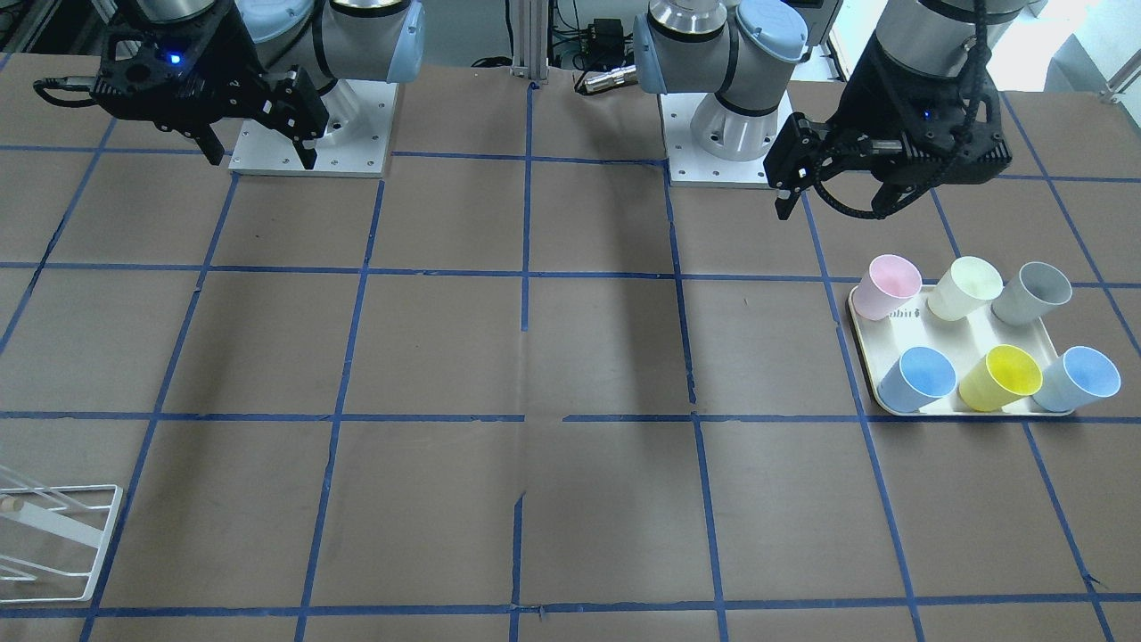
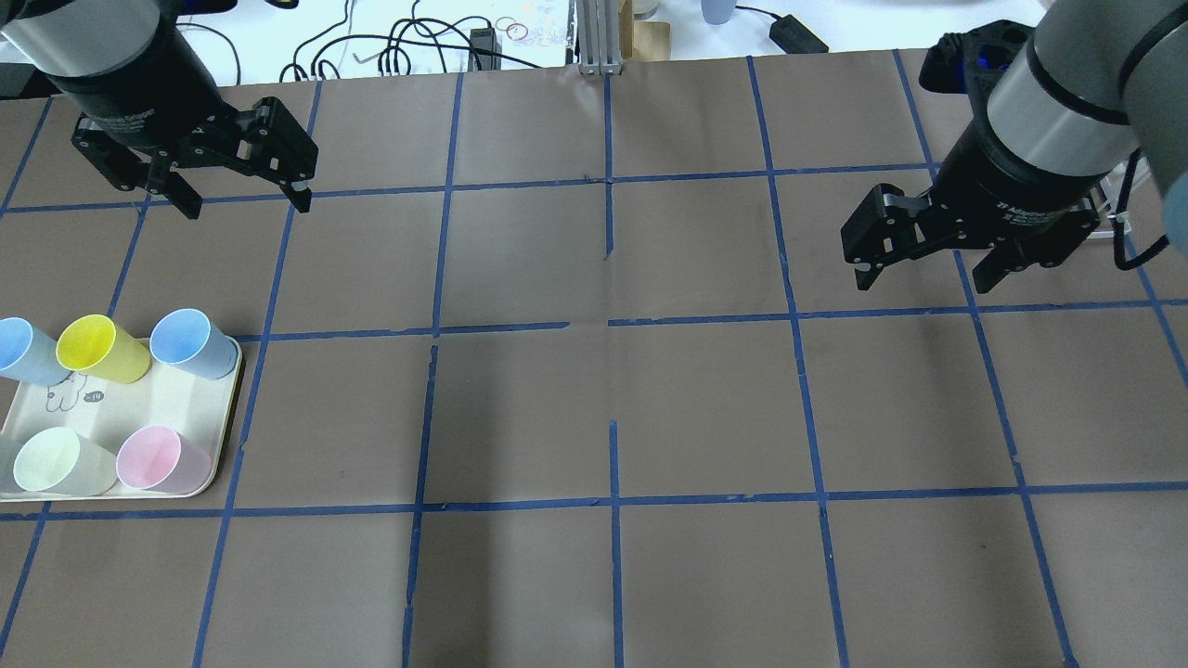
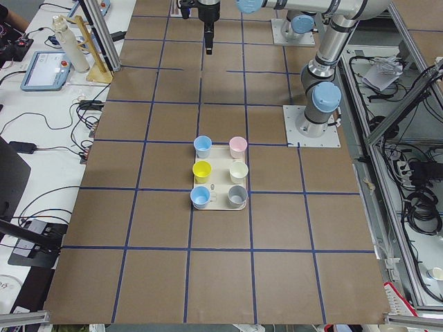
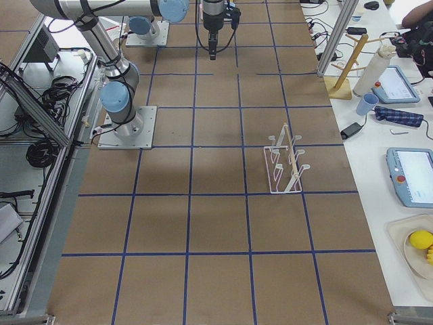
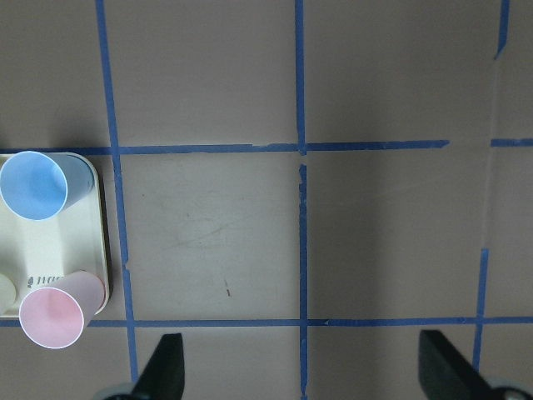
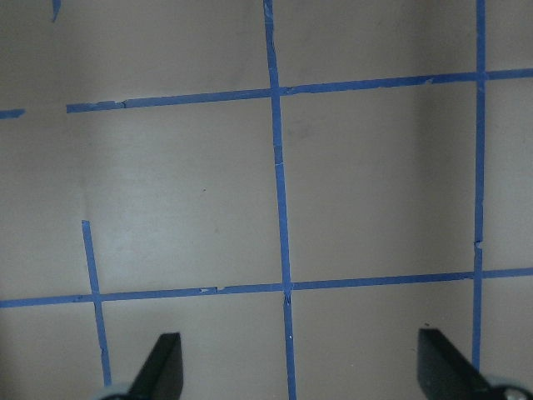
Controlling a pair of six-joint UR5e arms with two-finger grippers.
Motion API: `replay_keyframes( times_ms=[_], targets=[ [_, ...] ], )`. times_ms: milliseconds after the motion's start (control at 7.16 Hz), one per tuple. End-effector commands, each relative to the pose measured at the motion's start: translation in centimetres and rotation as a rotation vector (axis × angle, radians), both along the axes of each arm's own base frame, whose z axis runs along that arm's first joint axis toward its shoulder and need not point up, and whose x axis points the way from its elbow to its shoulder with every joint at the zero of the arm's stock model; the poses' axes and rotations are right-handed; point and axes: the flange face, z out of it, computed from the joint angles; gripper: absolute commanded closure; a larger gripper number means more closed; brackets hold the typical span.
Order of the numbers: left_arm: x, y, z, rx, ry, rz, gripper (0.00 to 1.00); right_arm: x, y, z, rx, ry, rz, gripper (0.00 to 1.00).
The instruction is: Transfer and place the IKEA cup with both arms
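Observation:
The bright yellow IKEA cup [image 1: 1003, 379] stands upright in the front row of a cream tray [image 1: 967, 334], between two blue cups. It also shows in the overhead view [image 2: 97, 348] and the exterior left view [image 3: 201, 169]. My left gripper [image 2: 246, 199] is open and empty, raised above the table beyond the tray and apart from the cups; it also shows in the front-facing view [image 1: 833, 209]. My right gripper [image 2: 919, 278] is open and empty, raised over the table's other side [image 1: 261, 159]. Both wrist views show bare fingertips [image 5: 162, 367] [image 6: 162, 367].
The tray also holds a pink cup [image 1: 887, 285], a cream cup [image 1: 967, 287], a grey cup [image 1: 1034, 292] and two blue cups [image 1: 918, 379] [image 1: 1083, 379]. A white wire rack [image 1: 53, 535] stands near the table edge on the right arm's side. Blue tape grids the brown table.

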Motion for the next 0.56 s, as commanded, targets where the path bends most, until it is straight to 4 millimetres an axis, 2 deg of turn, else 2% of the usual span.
replay_keyframes(
  times_ms=[0, 140, 419],
  targets=[
    [-2.24, -0.93, 0.04, -0.072, -0.003, -0.046, 0.0, 0.0, -0.02, 0.16, -0.007, 0.0, 0.0, 0.0],
    [-2.81, -1.07, 0.01, -0.087, -0.001, -0.05, 0.0, -0.01, -0.05, 0.08, -0.004, 0.0, 0.0, 0.0],
    [-2.5, -0.8, 0.78, -0.087, 0.012, -0.052, 0.0, 0.0, 0.0, 0.15, -0.005, 0.0, 0.0, 0.0]
  ],
)
